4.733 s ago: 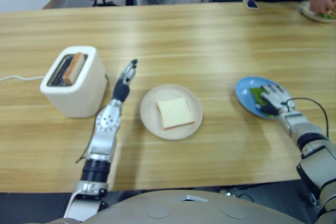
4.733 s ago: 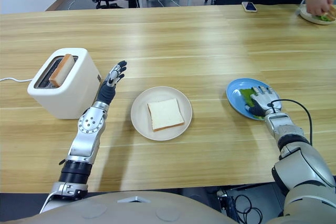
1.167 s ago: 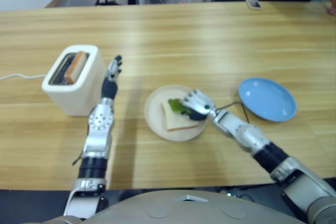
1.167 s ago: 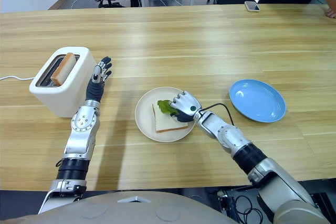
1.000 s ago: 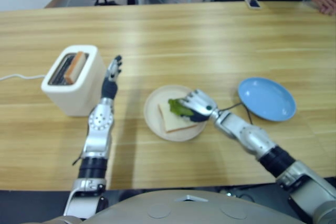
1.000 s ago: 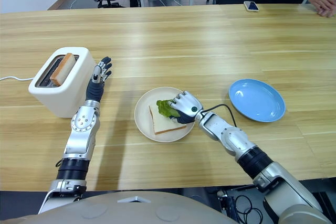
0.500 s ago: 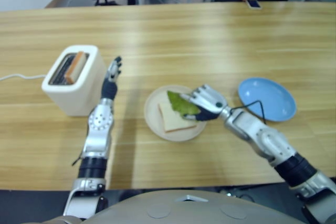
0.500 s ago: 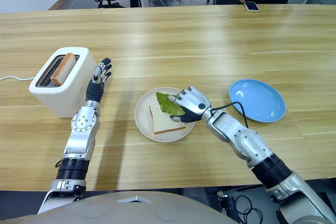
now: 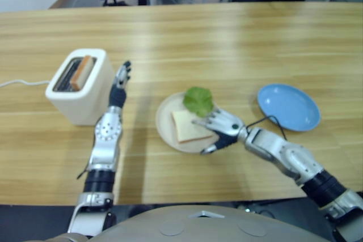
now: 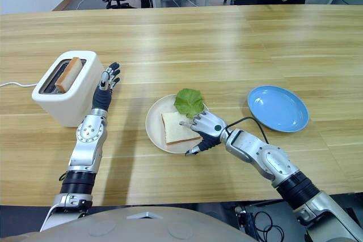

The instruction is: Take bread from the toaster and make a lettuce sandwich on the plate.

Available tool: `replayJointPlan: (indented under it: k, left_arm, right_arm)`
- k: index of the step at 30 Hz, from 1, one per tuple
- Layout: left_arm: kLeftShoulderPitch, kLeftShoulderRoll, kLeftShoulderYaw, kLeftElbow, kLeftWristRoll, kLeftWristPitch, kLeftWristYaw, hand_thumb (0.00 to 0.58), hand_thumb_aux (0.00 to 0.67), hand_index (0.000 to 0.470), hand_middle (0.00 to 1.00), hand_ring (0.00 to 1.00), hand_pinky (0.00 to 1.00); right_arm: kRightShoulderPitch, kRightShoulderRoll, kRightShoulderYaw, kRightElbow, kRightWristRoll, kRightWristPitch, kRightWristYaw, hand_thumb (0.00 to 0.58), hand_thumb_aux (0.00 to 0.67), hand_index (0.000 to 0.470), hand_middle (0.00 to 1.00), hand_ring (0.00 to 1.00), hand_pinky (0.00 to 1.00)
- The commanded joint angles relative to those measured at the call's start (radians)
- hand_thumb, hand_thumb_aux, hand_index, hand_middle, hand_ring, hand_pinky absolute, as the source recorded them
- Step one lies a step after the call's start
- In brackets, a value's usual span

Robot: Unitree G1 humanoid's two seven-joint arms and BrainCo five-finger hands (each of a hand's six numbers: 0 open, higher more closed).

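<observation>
Open and holding nothing, the right hand [image 10: 205, 128] hovers at the plate [image 10: 153, 131] on the desk [image 10: 227, 43], with the lettuce [image 10: 189, 101] just beyond its fingertips and the bread slice [image 10: 174, 128] just to its left. The open left hand [image 10: 108, 80] stands beside the toaster [image 10: 71, 105], which holds 1 toast slice [image 10: 67, 74].

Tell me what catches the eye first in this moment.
A green lettuce leaf lies at the far edge of the cream plate, at the bread slice's far corner, with the right hand open beside it. At the left, a white toaster holds a second slice.
</observation>
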Motion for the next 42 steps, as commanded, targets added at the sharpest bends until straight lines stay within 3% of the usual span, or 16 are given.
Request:
replayJointPlan:
  k: [1,11,19,27,28,29,30,31,33,34,36,42]
  left_arm:
    - [-0.001,0.010,0.000,0.006,0.003,0.003,-0.003,0.000,0.000,0.000,0.00,0.00,0.00]
    - [-0.006,0.044,-0.028,-0.002,0.106,-0.026,0.042,0.000,0.000,0.000,0.00,0.00,0.00]
    - [-0.004,0.044,-0.027,0.005,0.103,-0.034,0.050,0.000,0.000,0.000,0.00,0.00,0.00]
    - [-0.008,0.031,-0.045,0.022,0.105,-0.039,0.051,0.000,0.000,0.000,0.00,0.00,0.00]
    - [-0.007,0.031,-0.045,0.023,0.105,-0.039,0.051,0.000,0.000,0.000,0.00,0.00,0.00]
    - [-0.006,0.032,-0.045,0.023,0.105,-0.040,0.051,0.000,0.000,0.000,0.00,0.00,0.00]
    - [-0.005,0.032,-0.045,0.024,0.104,-0.040,0.051,0.000,0.000,0.000,0.00,0.00,0.00]
    - [-0.005,0.033,-0.045,0.025,0.104,-0.041,0.051,0.000,0.000,0.000,0.00,0.00,0.00]
    - [-0.004,0.033,-0.046,0.024,0.104,-0.040,0.050,0.000,0.000,0.000,0.00,0.00,0.00]
    - [-0.003,0.033,-0.047,0.023,0.104,-0.039,0.051,0.000,0.000,0.000,0.00,0.00,0.00]
    - [0.001,0.032,-0.048,0.018,0.105,-0.037,0.051,0.000,0.000,0.000,0.00,0.00,0.00]
    - [0.004,0.029,-0.052,0.015,0.109,-0.035,0.054,0.000,0.000,0.000,0.00,0.00,0.00]
  right_arm:
    - [0.000,-0.009,-0.057,-0.022,0.037,0.001,-0.003,0.000,0.000,0.000,0.00,0.00,0.00]
    - [0.003,-0.047,-0.216,-0.010,0.030,0.048,-0.100,0.000,0.000,0.000,0.00,0.00,0.00]
    - [-0.085,0.006,-0.125,0.209,-0.024,0.018,-0.183,0.000,0.000,0.000,0.00,0.00,0.00]
    - [-0.298,0.131,-0.009,0.581,-0.060,0.029,-0.324,0.000,0.000,0.000,0.00,0.00,0.00]
    - [-0.323,0.147,0.004,0.622,-0.062,0.032,-0.340,0.058,0.034,0.023,0.00,0.00,0.00]
    - [-0.343,0.160,0.016,0.656,-0.064,0.035,-0.353,0.183,0.116,0.079,0.00,0.00,0.00]
    - [-0.357,0.170,0.026,0.684,-0.063,0.037,-0.364,0.392,0.289,0.198,0.00,0.00,0.00]
    - [-0.369,0.179,0.035,0.707,-0.060,0.038,-0.375,0.392,0.289,0.198,0.00,0.00,0.00]
    - [-0.384,0.190,0.051,0.739,-0.056,0.039,-0.392,0.505,0.428,0.294,0.00,0.00,0.00]
    - [-0.390,0.195,0.061,0.754,-0.056,0.040,-0.400,0.505,0.428,0.294,0.00,0.00,0.00]
    - [-0.398,0.202,0.076,0.774,-0.055,0.043,-0.413,0.543,0.502,0.345,0.00,0.00,0.00]
    - [-0.392,0.208,0.108,0.772,-0.047,0.048,-0.423,0.543,0.502,0.345,0.00,0.00,0.00]
